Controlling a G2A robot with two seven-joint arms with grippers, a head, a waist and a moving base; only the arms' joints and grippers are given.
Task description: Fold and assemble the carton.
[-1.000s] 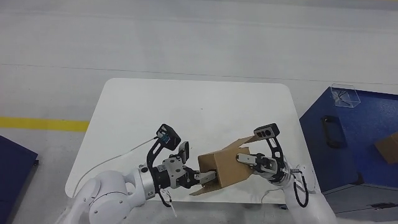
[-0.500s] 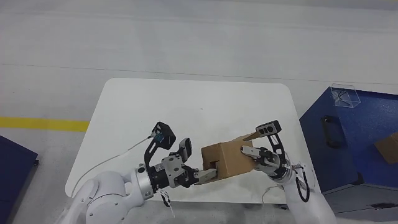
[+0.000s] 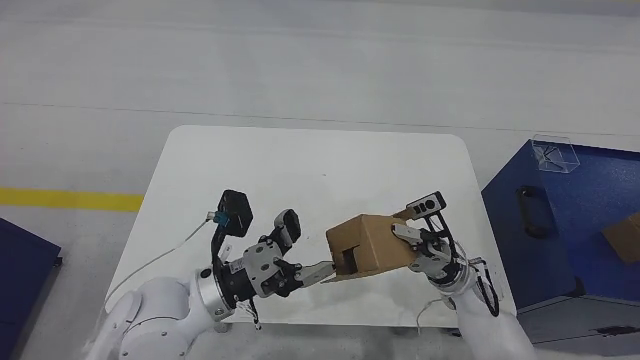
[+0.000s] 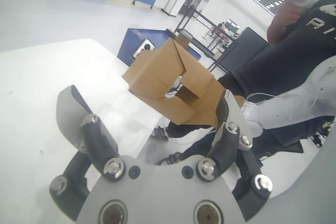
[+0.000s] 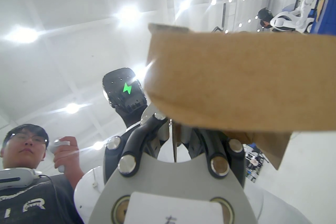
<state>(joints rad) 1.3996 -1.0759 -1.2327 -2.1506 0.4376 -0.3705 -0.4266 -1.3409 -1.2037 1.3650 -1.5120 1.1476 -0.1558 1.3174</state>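
Observation:
The brown carton (image 3: 365, 245) is held tilted above the near right part of the white table (image 3: 300, 170), with a square gap showing in its near-left face. My right gripper (image 3: 408, 236) is shut on the carton's right-hand panel; in the right wrist view that gripper (image 5: 173, 128) pinches a thin cardboard edge beneath the carton (image 5: 236, 83). My left gripper (image 3: 318, 271) stands open just left of the carton. In the left wrist view this gripper (image 4: 149, 104) has the carton (image 4: 168, 78) just beyond its fingertips, and one finger (image 4: 227, 109) lies next to a lower flap.
A blue cabinet (image 3: 560, 220) stands right of the table, with a small clear box (image 3: 553, 153) on top. The carton hangs near the table's front edge. The far and left parts of the tabletop are bare.
The left arm has drawn back to the left, its gripper now open beside the carton. The carton has risen and turned, and the loose lower flap seen before still sticks out.

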